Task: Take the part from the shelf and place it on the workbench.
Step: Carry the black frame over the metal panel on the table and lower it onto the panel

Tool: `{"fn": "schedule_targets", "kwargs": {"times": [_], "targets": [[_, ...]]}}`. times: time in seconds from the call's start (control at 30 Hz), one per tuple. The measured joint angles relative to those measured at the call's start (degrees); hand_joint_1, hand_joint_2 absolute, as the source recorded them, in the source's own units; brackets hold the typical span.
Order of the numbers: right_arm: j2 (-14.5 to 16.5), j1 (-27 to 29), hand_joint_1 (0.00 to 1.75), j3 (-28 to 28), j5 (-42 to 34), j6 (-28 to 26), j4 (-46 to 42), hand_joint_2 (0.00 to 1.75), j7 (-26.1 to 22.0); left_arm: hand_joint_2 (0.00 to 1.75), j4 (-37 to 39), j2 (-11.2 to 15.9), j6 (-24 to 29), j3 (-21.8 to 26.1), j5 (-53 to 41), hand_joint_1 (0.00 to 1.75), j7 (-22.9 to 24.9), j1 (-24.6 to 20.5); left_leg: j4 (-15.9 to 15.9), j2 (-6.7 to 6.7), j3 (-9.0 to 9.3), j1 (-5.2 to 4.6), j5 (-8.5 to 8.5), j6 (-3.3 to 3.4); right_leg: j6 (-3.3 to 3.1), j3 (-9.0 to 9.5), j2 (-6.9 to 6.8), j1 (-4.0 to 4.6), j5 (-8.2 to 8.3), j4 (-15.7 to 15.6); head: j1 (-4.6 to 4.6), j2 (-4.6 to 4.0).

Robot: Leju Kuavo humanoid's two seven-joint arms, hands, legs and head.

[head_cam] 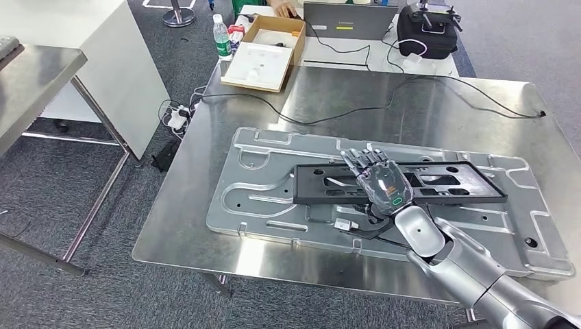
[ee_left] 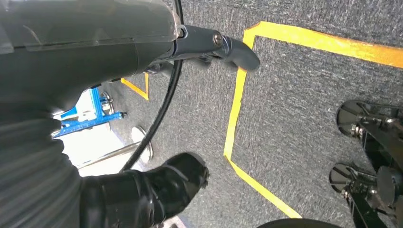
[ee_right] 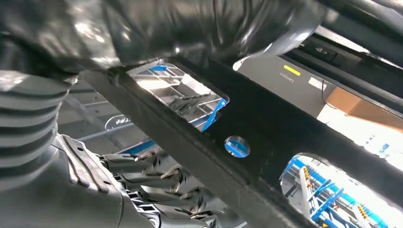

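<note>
I have the part (head_cam: 401, 184) tilted above the grey plate (head_cam: 260, 199) on the table (head_cam: 205, 236); my right hand (head_cam: 384, 181) holds its middle. Next I should lower it flat onto the plate. My left hand (ee_left: 142, 194) hangs, fingers unclear.

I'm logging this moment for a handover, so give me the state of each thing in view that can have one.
black part: held tilted above the metal plate in the right hand
right hand: gripping the black part
left hand: hanging over the floor, holding nothing
metal plate: flat on the workbench
cardboard box: open
laptop: open
</note>
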Motion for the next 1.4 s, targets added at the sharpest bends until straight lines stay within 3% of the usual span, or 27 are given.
{"fn": "schedule_targets", "kwargs": {"times": [0.13, 0.27, 0.73, 1.07, 1.33, 1.4], "targets": [[0.5, -0.13, 0.0, 0.2, 0.01, -0.01, 0.67, 0.0, 0.0, 1.75, 0.0, 0.0, -0.01, 0.31, -0.02, 0.0, 0.0, 0.0, -0.24, 0.0, 0.15, 0.16, 0.09, -0.76, -0.24, 0.02, -0.01, 0.16, -0.1, 0.06, 0.0, 0.0], [0.85, -0.15, 0.0, 0.28, 0.02, 0.01, 1.09, 0.0, 0.0, 0.0, 0.0, 0.0, 0.03, 0.39, -0.16, 0.0, 0.01, 0.0, -0.31, 0.0, 0.16, 0.29, 0.04, -1.79, -0.32, 0.02, -0.02, 0.35, -0.15, 0.1, 0.0, 0.0], [3.61, -0.91, 0.0, 1.58, -1.84, -1.79, 3.88, 0.0, -0.9, 0.0, 0.0, -0.07, -0.2, 2.86, -2.95, 0.0, 0.07, -0.6, 0.02, -0.01, 0.08, 0.24, -0.07, -2.03, -0.28, 0.18, -0.02, 0.37, -0.13, 0.06, 0.0, 0.0], [3.72, -0.79, 0.0, 6.71, -11.56, -0.32, -5.76, 0.0, -6.56, 0.0, 0.01, -0.07, -0.16, 6.35, -8.31, 0.0, -1.59, -1.26, 0.04, 0.0, 0.09, 0.22, -0.07, -2.03, -0.28, 0.16, -0.01, 0.36, -0.13, 0.06, 0.0, 0.01], [2.5, -2.48, 0.0, 10.83, -15.27, 1.91, -10.76, 0.0, -7.69, 0.0, 0.08, -0.07, 0.08, 7.47, -10.38, 0.0, -2.45, -1.66, 0.06, 0.0, 0.09, 0.21, -0.08, -2.03, -0.27, 0.18, -0.01, 0.35, -0.12, 0.05, 0.0, 0.0], [2.24, -2.71, 0.0, 11.18, -16.18, 1.62, -11.35, 0.0, -7.83, 0.0, 0.11, 0.04, 0.13, 7.48, -10.73, 0.0, -2.54, -1.72, 0.26, -0.02, 0.02, 0.12, -0.11, -1.7, -0.03, 0.27, 0.0, 0.04, 0.11, -0.27, 0.0, 0.0]]}}
